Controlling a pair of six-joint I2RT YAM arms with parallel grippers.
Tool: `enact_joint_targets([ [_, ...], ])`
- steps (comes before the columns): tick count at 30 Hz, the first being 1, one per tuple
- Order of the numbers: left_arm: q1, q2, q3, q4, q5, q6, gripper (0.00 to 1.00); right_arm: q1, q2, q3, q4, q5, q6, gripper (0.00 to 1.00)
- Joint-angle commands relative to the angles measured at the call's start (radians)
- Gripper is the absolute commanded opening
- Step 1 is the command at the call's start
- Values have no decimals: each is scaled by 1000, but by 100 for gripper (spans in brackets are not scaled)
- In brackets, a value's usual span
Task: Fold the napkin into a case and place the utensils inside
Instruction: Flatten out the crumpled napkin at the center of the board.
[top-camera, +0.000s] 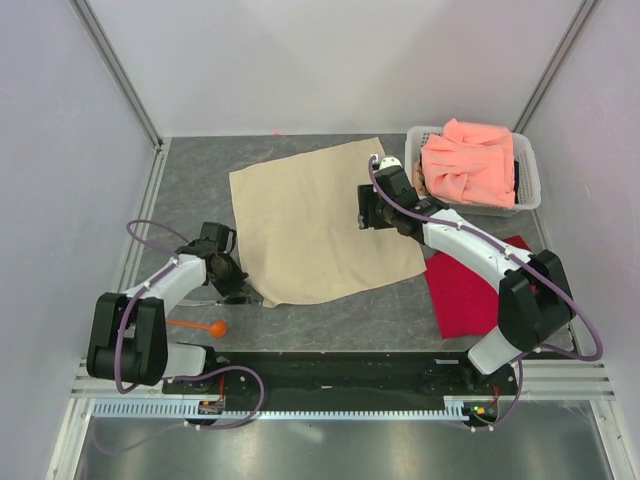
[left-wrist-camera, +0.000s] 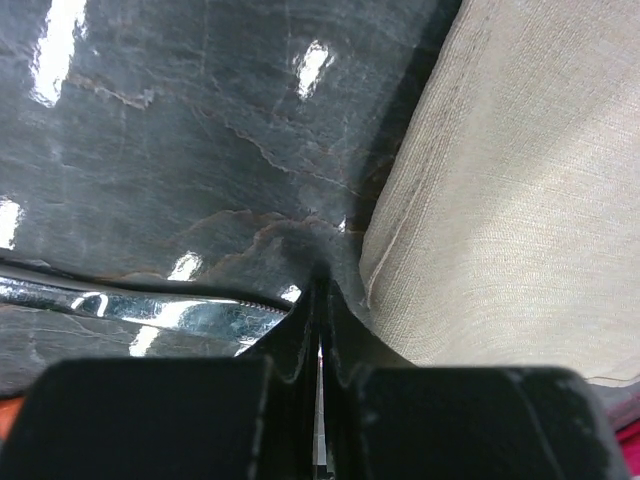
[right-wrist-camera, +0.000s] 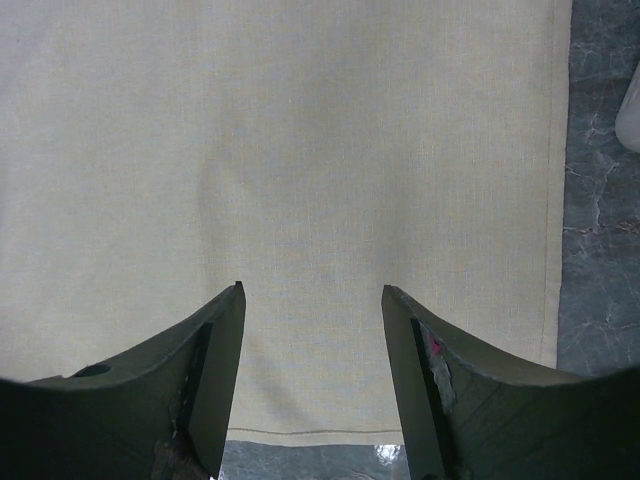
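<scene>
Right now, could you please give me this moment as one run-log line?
napkin: flat, unfolded | left gripper: shut at napkin's near-left edge | right gripper: open over napkin | spoon: on table, untouched

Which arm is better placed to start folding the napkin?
Left: the left gripper is shut just beside the napkin's near-left edge; the right gripper hangs open above it, gripping nothing.
</scene>
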Motion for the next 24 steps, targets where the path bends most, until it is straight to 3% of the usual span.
enact_joint_targets([
  [1,-11,-34,-54,-75,7,-62,2,-1,-37,-14,37,27,-3,65],
  [10,-33,-153,-45,-222,-18,-108,2,-4,-60,-52,53,13,0,66],
  [14,-34,-181,35,-253,7,-66,2,-2,-65,-74,63,-11,-6,68],
  [16,-37,-178,63,-186,94,-13,2,-2,-56,-80,68,-28,-8,69],
  [19,-39,-144,130,-106,173,4,11,-2,-34,-87,79,-42,-3,70],
  [24,-37,39,234,28,243,27,12,-5,20,-84,91,-34,-6,71],
])
